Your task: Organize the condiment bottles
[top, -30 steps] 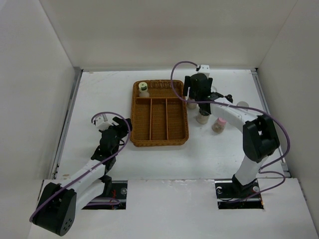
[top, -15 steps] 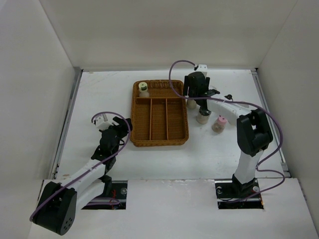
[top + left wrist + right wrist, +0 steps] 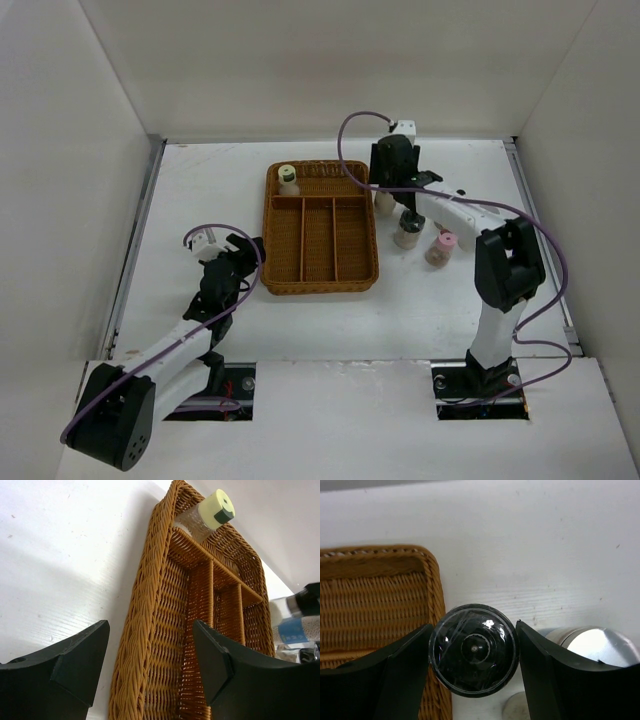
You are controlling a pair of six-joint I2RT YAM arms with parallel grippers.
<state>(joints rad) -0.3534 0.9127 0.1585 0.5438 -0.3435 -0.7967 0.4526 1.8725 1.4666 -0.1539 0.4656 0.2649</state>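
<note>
The right gripper (image 3: 474, 630) has its fingers closed against both sides of a black-lidded jar (image 3: 474, 652), seen from straight above, just beside the right rim of the wicker tray (image 3: 375, 595). A silver-lidded jar (image 3: 592, 645) crowds the right finger (almost touching it). The left gripper (image 3: 150, 635) hangs spread wide over the tray's left edge. A yellow-green-lidded jar (image 3: 215, 510) sits in the tray's far compartment.

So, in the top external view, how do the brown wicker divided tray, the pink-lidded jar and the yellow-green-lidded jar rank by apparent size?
Largest: the brown wicker divided tray.
Then the pink-lidded jar and the yellow-green-lidded jar: they look about alike, so no ranking between them.
</note>
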